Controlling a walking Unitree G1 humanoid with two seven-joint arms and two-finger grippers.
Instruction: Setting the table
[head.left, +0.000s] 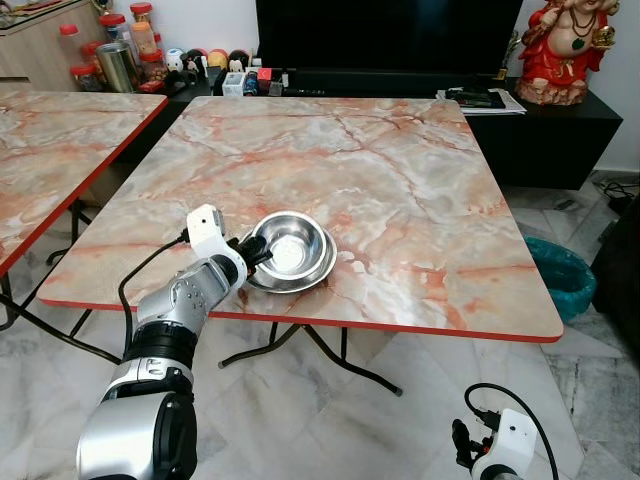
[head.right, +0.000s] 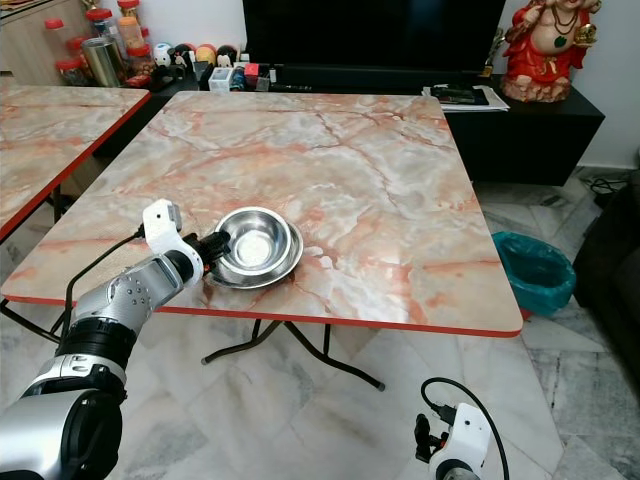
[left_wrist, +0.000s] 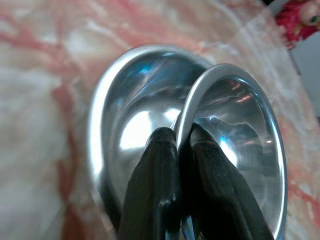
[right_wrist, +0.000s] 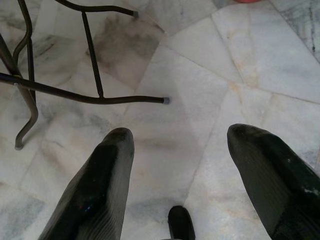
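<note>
The marble-patterned table (head.left: 400, 180) with a red edge carries two nested steel bowls near its front edge, towards the robot's left. The outer bowl (left_wrist: 107, 120) rests on the tabletop; the inner bowl (left_wrist: 250, 125) sits inside it, tilted, with its rim raised on the side facing the arm. The left gripper (left_wrist: 182, 150) is at the near rim of the inner bowl, and its two black fingers (left_wrist: 155, 185) are pinched together with the rim of that bowl between them (one finger on the inside of the wall, one on the outside). In the head views the silver left arm reaches up from the lower left to the table's front edge, its black cable trailing below. The right gripper (right_wrist: 180, 145) hangs low beside the robot, above the pale marble floor (right_wrist: 210, 75), with its fingers spread wide apart and nothing between them; the black legs of the table frame (right_wrist: 90, 60) stand on the floor ahead of it. A second table (head.left: 50, 150) of the same pattern stands to the left. Behind the tables are a black cabinet (head.left: 560, 120) with a red statue (head.left: 565, 45) on it, a dark screen (head.left: 390, 30) and a group of jars (head.left: 125, 50). A teal bin (head.left: 560, 275) sits on the floor to the right.
</note>
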